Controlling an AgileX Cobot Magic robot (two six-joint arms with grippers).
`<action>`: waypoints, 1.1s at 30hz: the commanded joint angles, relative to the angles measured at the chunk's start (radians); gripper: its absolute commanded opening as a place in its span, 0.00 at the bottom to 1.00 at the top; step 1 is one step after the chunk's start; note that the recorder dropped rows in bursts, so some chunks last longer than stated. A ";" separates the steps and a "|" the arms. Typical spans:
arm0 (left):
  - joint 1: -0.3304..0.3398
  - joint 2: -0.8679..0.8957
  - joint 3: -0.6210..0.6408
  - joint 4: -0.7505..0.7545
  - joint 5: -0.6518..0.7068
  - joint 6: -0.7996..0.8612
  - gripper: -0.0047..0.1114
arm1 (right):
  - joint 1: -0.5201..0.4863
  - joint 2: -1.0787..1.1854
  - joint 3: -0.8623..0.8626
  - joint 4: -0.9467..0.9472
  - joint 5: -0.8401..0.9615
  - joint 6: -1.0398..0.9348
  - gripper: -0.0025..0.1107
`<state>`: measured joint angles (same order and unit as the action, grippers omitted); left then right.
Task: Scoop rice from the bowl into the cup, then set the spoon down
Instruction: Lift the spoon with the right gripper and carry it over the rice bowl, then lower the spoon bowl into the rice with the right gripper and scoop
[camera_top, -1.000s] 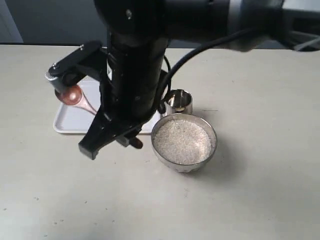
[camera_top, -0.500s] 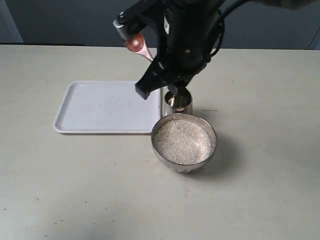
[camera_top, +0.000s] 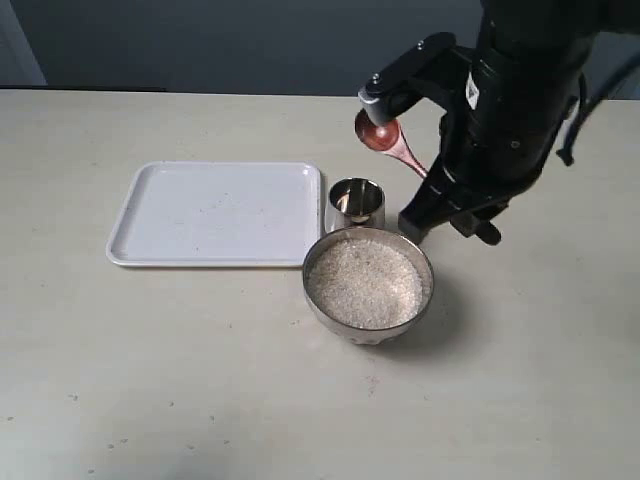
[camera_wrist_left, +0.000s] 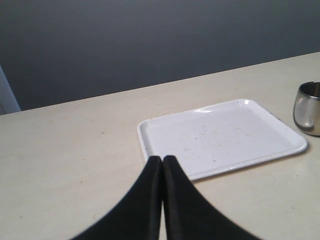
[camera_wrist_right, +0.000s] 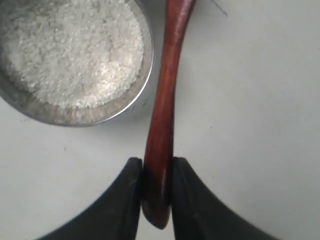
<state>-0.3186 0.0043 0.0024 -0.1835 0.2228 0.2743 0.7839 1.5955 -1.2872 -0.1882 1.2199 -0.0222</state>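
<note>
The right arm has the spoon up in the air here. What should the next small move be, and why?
Probably lower the spoon head-first into the rice. The right gripper is shut on its handle, and the head is raised in the air near the cup with no grains showing on it. The bowl sits heaped nearly to its rim, so scooping looks like the step at hand.
</note>
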 joint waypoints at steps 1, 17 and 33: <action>-0.005 -0.004 -0.002 -0.001 -0.015 -0.003 0.04 | -0.005 -0.044 0.147 -0.011 0.001 -0.021 0.02; -0.005 -0.004 -0.002 -0.001 -0.015 -0.003 0.04 | 0.007 -0.116 0.187 0.083 0.001 0.044 0.02; -0.005 -0.004 -0.002 0.002 -0.015 -0.003 0.04 | 0.007 -0.154 0.186 0.309 0.001 0.060 0.02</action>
<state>-0.3186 0.0043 0.0024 -0.1835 0.2228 0.2743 0.7882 1.4487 -1.0966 0.1226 1.2214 0.0380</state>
